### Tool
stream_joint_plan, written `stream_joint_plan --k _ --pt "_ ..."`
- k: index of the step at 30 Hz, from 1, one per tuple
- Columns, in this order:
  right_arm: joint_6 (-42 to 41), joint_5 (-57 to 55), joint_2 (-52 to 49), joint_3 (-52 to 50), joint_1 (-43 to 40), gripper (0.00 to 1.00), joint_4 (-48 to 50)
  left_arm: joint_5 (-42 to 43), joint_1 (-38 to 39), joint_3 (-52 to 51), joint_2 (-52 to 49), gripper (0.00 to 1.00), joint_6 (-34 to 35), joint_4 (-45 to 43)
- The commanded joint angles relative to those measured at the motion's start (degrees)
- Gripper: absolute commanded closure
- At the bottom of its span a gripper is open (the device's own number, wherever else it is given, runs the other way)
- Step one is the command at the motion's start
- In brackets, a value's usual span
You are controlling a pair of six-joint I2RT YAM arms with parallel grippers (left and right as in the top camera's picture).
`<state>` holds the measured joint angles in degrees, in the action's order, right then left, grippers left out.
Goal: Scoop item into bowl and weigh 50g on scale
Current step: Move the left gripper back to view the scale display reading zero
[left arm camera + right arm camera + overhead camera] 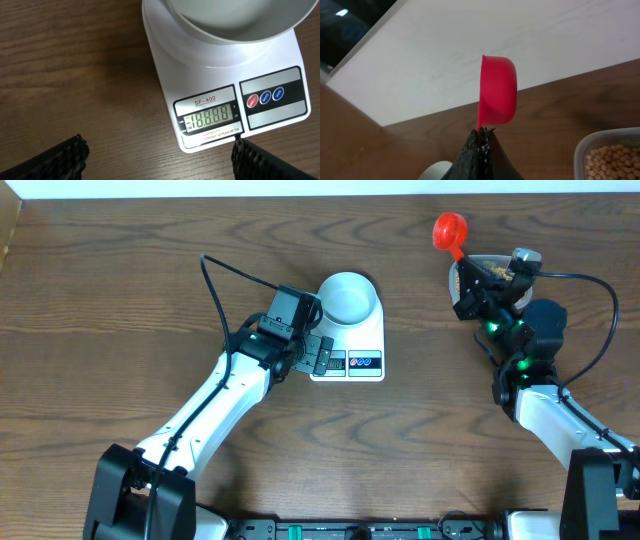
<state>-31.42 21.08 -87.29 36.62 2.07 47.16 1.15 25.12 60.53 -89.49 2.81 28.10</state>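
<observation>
The left arm is reaching up from the near left corner of the brown wooden table (120, 300) toward the middle. It is stretching out long and low, and its wrist is tipping down over the front left part of the flat white rectangular kitchen scale (365, 340). The left gripper (157, 150) is hanging just above the scale's front edge, close to the small grey screen (209, 118). Its two black fingers (65, 160) are standing wide apart and are holding nothing. The screen is showing a full row of digits.

The small round pale blue-white bowl (375, 298) is sitting on the back part of the scale.

The right arm is coming up from the near right corner. It is bending at the elbow, and its wrist is pointing toward the far edge of the table. The right gripper (482, 145) is pinching tight on the handle of a red plastic scoop (497, 90). The scoop's cup is sticking out past the fingertips and is lying on its side.

The small round tan-yellow beans (612, 160) are lying in a clear plastic tub (582, 150) near the far right side of the table. The tub is sitting just beside the right gripper, well apart from the bowl.
</observation>
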Motion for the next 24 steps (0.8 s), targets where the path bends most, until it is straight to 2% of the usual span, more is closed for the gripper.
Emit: stream_joint_plan --k 1,8,24 --pt "2.51 4.17 -0.17 1.11 -0.22 0.99 0.11 -0.35 -0.15 0.83 0.92 0.06 0.04 0.15" --pt "7.32 4.37 -0.17 1.11 -0.09 0.99 -0.04 -0.33 -0.15 0.83 0.92 0.05 0.04 0.15" --pt "10.75 6.05 -0.17 1.11 -0.11 0.99 0.17 -0.33 -0.15 0.83 0.92 0.05 0.04 0.15"
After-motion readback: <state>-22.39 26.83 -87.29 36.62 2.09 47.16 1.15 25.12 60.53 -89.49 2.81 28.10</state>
